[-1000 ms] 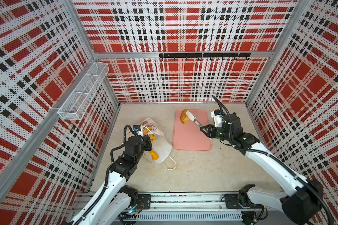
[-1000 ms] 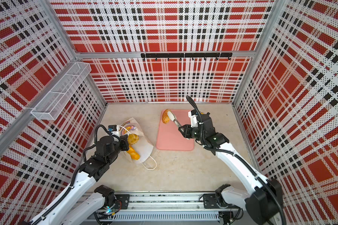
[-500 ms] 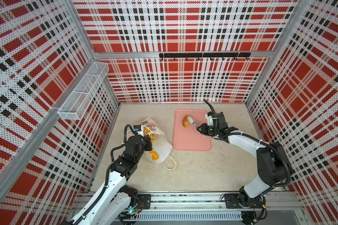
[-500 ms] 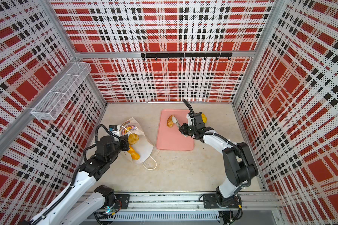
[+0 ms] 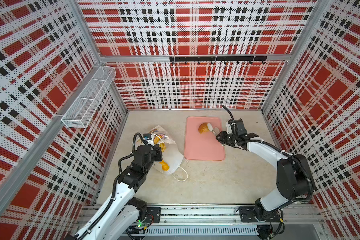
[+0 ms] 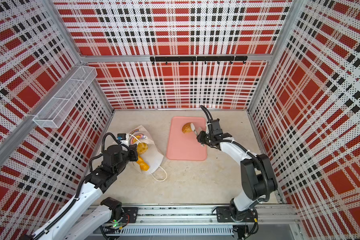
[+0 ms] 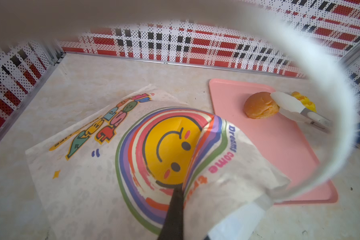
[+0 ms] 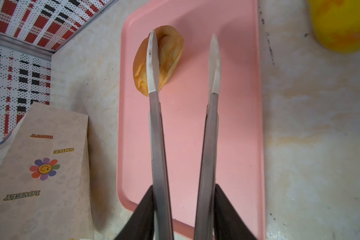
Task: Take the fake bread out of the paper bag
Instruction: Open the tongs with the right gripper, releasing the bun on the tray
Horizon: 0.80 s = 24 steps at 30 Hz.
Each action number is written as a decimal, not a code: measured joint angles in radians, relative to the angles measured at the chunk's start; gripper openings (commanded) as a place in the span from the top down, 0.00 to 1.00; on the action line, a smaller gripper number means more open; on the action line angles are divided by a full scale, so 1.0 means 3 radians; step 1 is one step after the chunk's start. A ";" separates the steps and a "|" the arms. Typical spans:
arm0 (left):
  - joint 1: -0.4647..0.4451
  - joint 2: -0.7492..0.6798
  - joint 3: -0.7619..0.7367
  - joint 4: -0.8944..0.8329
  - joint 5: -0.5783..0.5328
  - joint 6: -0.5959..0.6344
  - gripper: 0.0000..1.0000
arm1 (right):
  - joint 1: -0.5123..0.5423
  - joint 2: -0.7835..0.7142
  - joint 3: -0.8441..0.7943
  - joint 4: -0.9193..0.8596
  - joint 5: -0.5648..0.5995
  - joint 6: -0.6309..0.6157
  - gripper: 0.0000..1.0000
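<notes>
The paper bag (image 5: 173, 153) (image 6: 154, 155) lies on its side left of centre, with the smiley rainbow print (image 7: 170, 149) facing up. My left gripper (image 5: 159, 154) (image 7: 181, 207) is shut on the paper at its mouth. Two golden pieces of fake bread (image 5: 165, 165) (image 6: 142, 148) show in the opening. A round brown bun (image 5: 203, 128) (image 7: 260, 105) (image 8: 168, 56) rests on the pink tray (image 5: 204, 149) (image 8: 185, 135). My right gripper (image 5: 220, 138) (image 8: 183, 193) grips metal tongs (image 8: 156, 135). The tongs' white tips are spread, with one lying across the bun.
A yellow object (image 8: 341, 25) (image 7: 303, 100) stands beside the tray's far corner. The bag's white cord handle (image 5: 181, 176) trails on the floor. A wire basket (image 5: 87, 99) hangs on the left wall and a hook rail (image 5: 216, 59) on the back wall.
The right arm came down to the tray with the bun in the tongs. The tongs have spread and the bun now lies on the tray. The left arm has not moved.
</notes>
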 measured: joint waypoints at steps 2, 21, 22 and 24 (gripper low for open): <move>-0.0014 0.0000 0.0000 -0.0014 -0.0004 0.0018 1.00 | -0.0022 -0.0043 0.0000 -0.0070 0.0009 0.0013 0.55; -0.0080 -0.0008 0.0000 -0.0069 -0.0029 0.0104 1.00 | -0.0024 -0.0748 -0.0135 -0.0406 -0.0352 0.0111 0.64; -0.0081 -0.0010 0.0000 -0.0069 -0.0029 0.0109 1.00 | -0.0023 -0.0804 -0.0154 -0.0435 -0.0393 0.0111 0.65; -0.0086 -0.0017 0.0000 -0.0078 -0.0029 0.0114 1.00 | -0.0001 -0.0938 -0.0205 -0.0498 -0.0465 0.0112 0.66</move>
